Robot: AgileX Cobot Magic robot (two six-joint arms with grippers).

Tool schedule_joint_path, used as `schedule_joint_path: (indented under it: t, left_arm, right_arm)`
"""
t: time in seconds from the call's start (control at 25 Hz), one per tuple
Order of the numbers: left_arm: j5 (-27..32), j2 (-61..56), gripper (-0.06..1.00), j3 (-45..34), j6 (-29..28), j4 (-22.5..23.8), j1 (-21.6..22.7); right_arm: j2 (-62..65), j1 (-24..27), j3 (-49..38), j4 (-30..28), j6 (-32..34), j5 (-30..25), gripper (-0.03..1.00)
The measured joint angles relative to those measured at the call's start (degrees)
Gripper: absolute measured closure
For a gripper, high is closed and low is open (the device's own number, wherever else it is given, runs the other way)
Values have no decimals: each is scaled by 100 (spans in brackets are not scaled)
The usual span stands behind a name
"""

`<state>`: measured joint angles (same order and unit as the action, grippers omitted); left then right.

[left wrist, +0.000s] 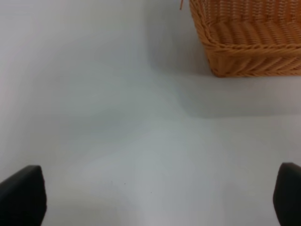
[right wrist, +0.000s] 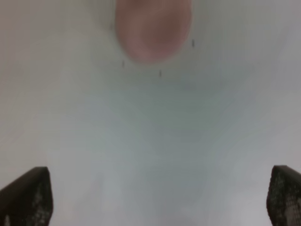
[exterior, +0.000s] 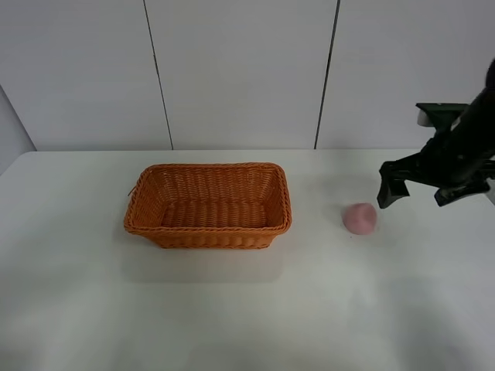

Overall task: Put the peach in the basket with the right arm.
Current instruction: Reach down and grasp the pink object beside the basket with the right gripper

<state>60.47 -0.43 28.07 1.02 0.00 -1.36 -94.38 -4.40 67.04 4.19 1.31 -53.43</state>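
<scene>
As the right arm (exterior: 468,139) reaches in from the right edge of the high frame, its hand (exterior: 416,197) hangs spread wide, grasping nothing, just right of the peach (exterior: 360,218). The pink fruit sits on the white tabletop (exterior: 247,309), right of centre and apart from both fingers. The woven basket (exterior: 209,236) stands left of centre, well apart from the peach. The right wrist view shows the fruit, blurred, ahead of the parted fingertips. The left hand (left wrist: 155,195), visible only in its own wrist view, is likewise released above the tabletop, with a basket corner ahead.
</scene>
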Motion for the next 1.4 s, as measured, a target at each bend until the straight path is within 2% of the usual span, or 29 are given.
schedule_joint_path:
  t: [0.2, 0.4, 0.6, 0.92, 1.4]
  left_arm:
    - [0, 0, -5, 0, 0, 0, 0]
    - [0, 0, -5, 0, 0, 0, 0]
    - [0, 0, -5, 0, 0, 0, 0]
    - [0, 0, -5, 0, 0, 0, 0]
    - [0, 0, -5, 0, 0, 0, 0]
  right_arm:
    - [-1247, 0, 1171, -117, 0, -99, 27]
    - [-1971, -180, 1817, -130, -7, -263, 27]
    - [-2270, -286, 1887, -121, 25, -141, 27]
    - [-2775, -286, 1892, -358, 258, 340, 27]
    - [-3261, -286, 1892, -365, 272, 396, 28]
